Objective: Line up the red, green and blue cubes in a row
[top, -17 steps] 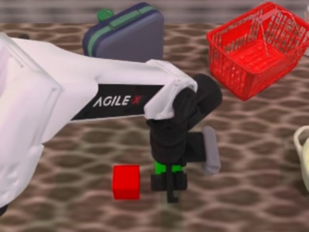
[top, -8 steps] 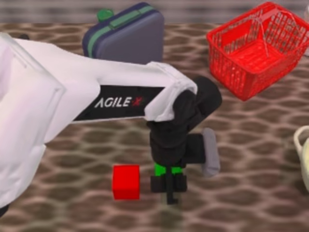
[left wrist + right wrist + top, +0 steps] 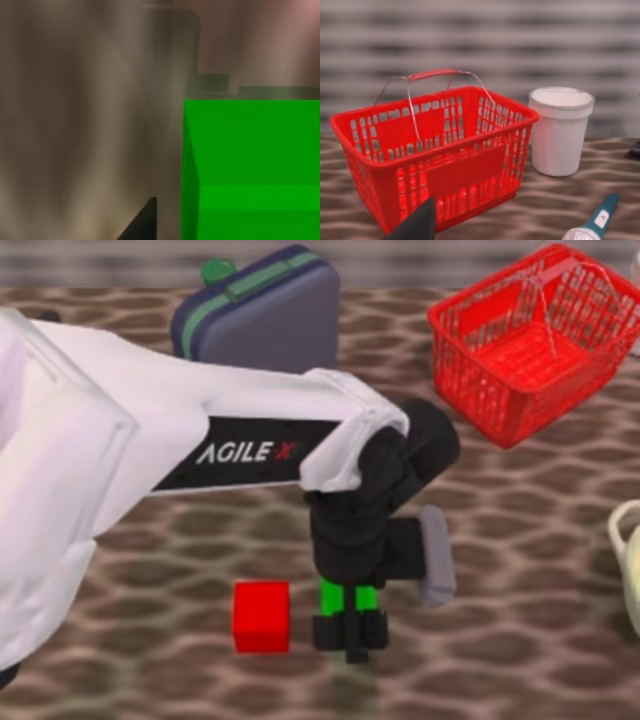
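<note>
The green cube [image 3: 332, 597] sits on the table near the front middle, mostly covered by my left gripper [image 3: 350, 630], which hangs over it, open. In the left wrist view the green cube [image 3: 250, 160] looms close, with a gap between it and the one dark fingertip [image 3: 145, 222] that shows. The red cube [image 3: 261, 616] rests on the table just left of the green one, apart from it. No blue cube is in view. My right arm is outside the top view; its wrist view shows one dark fingertip [image 3: 420, 222] with nothing held.
A dark blue case [image 3: 262, 310] with a green stripe stands at the back. The red wire-mesh basket [image 3: 535, 340] is at the back right. A white pot [image 3: 628, 560] sits at the right edge. The right wrist view shows a white cup [image 3: 561, 131] and a teal-and-white tool [image 3: 595, 222].
My left gripper has shifted slightly toward the front edge, so more of the green cube shows behind it. The red cube has not moved.
</note>
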